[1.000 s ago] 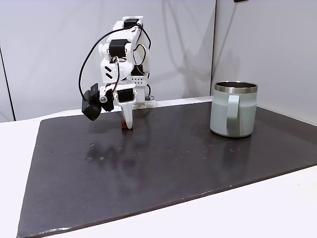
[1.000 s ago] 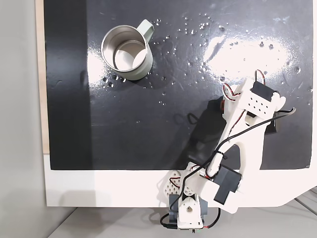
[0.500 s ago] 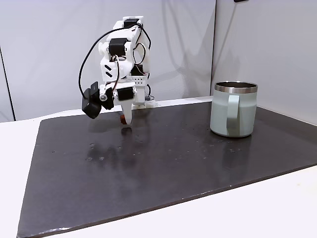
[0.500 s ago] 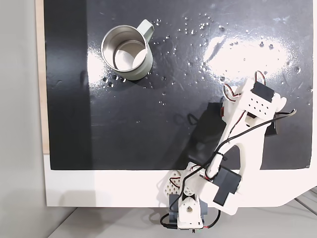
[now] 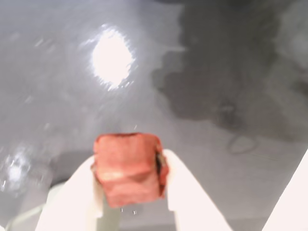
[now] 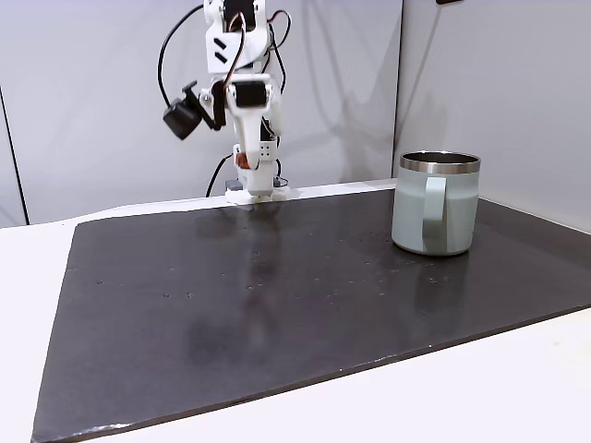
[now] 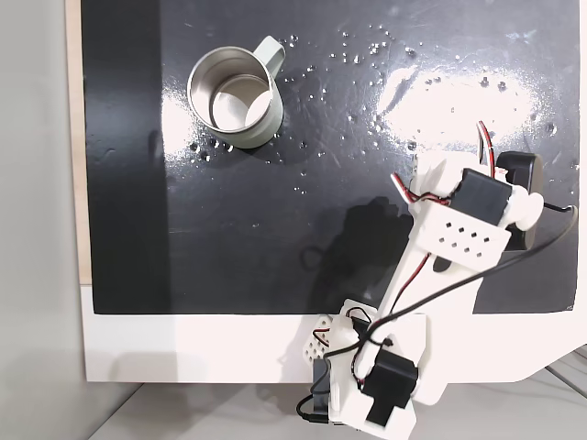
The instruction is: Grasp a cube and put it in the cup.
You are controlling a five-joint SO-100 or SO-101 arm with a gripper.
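The arm has gone up since the earlier frame: the gripper (image 6: 242, 162) was low by the mat and now hangs high above it, with the cube (image 6: 241, 160) lifted off. In the wrist view the gripper (image 5: 130, 192) is clamped on the cube (image 5: 129, 168), one white finger (image 5: 79, 192) on each side, touching it. The dark mat (image 5: 207, 62) below is blurry and shiny. In a fixed view from the side the cup (image 6: 436, 203) stands upright on the mat (image 6: 277, 305) at about 3 o'clock, well apart from the arm. In a fixed view from above the cup (image 7: 233, 98) sits at about 10 o'clock, handle pointing to 1 o'clock, and the arm (image 7: 449, 243) is at 4 o'clock
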